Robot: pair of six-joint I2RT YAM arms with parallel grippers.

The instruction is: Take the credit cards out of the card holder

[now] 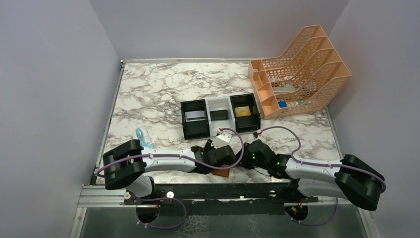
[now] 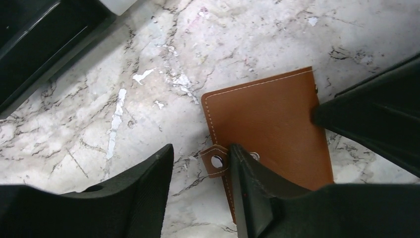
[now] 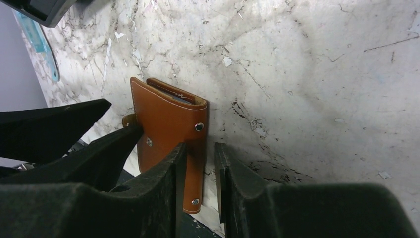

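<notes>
The brown leather card holder lies shut on the marble near the table's front edge, also in the top view and the right wrist view. My left gripper is open, its snap tab between the fingers and one finger on the leather. My right gripper is narrowly open astride the holder's side edge, not clamped. A grey card and a gold-tan card lie in the outer compartments of the tray. A dark edge shows in the holder's open end.
The black-and-white three-compartment tray stands mid-table with a small black block in its middle. An orange file rack is at the back right. A pale blue object lies at the left. The black front rail runs just in front of the holder.
</notes>
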